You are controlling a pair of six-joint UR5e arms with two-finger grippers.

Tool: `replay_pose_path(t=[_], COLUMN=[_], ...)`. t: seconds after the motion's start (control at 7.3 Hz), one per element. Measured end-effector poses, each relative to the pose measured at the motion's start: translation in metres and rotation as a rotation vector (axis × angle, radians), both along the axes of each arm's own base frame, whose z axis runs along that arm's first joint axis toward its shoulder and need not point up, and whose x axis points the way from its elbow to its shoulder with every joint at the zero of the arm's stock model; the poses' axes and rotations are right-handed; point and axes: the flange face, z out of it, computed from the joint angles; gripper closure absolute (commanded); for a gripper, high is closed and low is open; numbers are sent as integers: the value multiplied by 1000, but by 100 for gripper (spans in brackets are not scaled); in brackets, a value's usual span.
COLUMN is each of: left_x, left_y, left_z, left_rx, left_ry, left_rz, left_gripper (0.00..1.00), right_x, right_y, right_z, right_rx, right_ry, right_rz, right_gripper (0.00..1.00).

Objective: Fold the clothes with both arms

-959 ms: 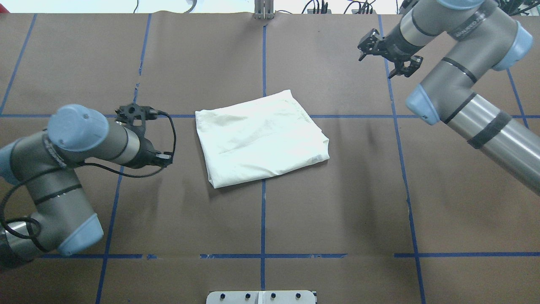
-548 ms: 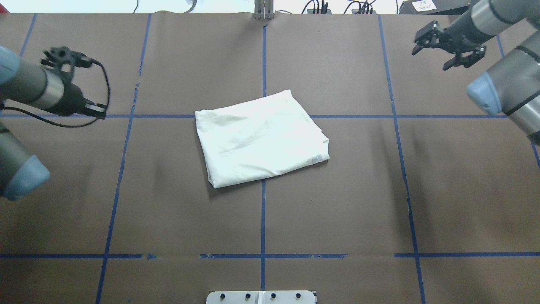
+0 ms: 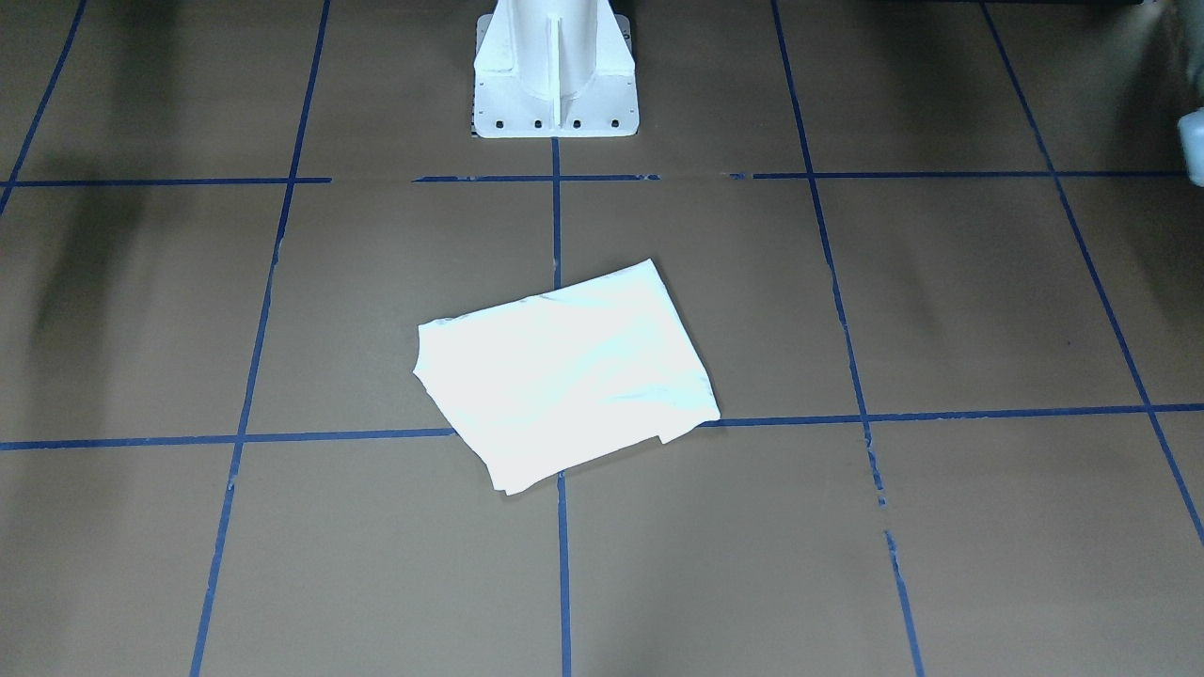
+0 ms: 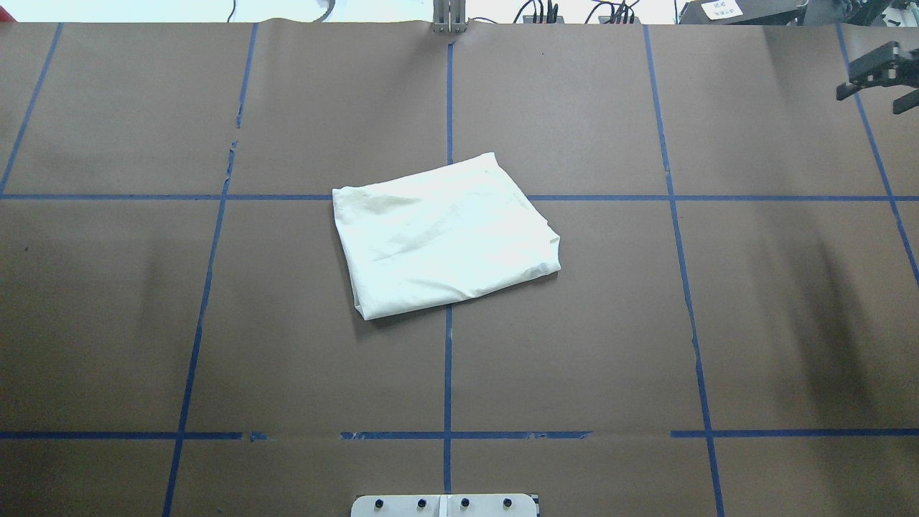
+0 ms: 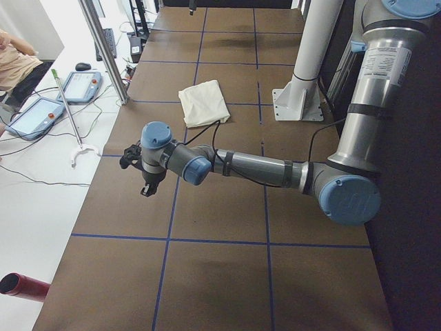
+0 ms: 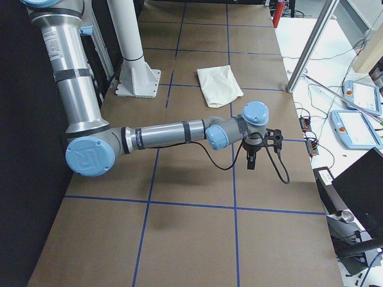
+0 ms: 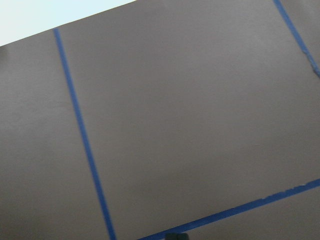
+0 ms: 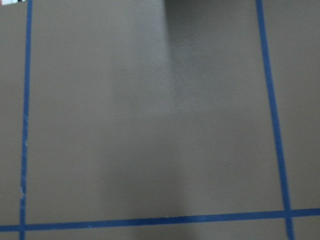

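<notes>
Within the last second, left gripper (image 5: 146, 185) and right gripper (image 4: 867, 99) were withdrawn to either side of the pedestal (image 3: 555, 75). Right jaws were seen apart; left nearly shut. T-shirt (image 4: 445, 237) was left folded before the pedestal; folding judged complete.

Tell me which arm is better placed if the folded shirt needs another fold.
Right, though only slightly: the right gripper shows at the overhead view's edge, while the left gripper is outside that view. Both hang far from the shirt.
</notes>
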Motion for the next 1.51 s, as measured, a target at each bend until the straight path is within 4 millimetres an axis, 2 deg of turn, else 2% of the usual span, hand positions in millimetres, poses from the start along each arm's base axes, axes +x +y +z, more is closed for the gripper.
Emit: replay_pose_path(t=[0.14,0.27,0.41,0.55,0.68,0.82,0.96,1.1,1.51], left_x=[-30,-54,-68,-79,-87,-89,-89,-89,-86], left_y=[-3,-7,-6,3,27,52,67,75,82], left_z=[4,1,1,7,21,32,38,44,80], left_rx=[-54,-119,-182,-194,-143,-124,-156,-188,-280], left_ry=[-2,2,11,4,-21,-38,-39,-37,-26], left_rz=[-37,-69,-76,-28,62,99,72,43,26], left_gripper=[0,0,0,0,0,0,0,0,0], right_x=[24,37,44,46,46,46,46,45,41], right_y=[16,30,39,41,40,38,37,37,37], right_z=[28,47,59,62,58,53,51,51,52], right_rx=[10,5,-8,-27,-48,-61,-68,-70,-72], right_ry=[31,44,47,47,46,46,47,47,50], right_rz=[-67,-108,-123,-128,-131,-131,-130,-130,-134], right_gripper=[0,0,0,0,0,0,0,0,0])
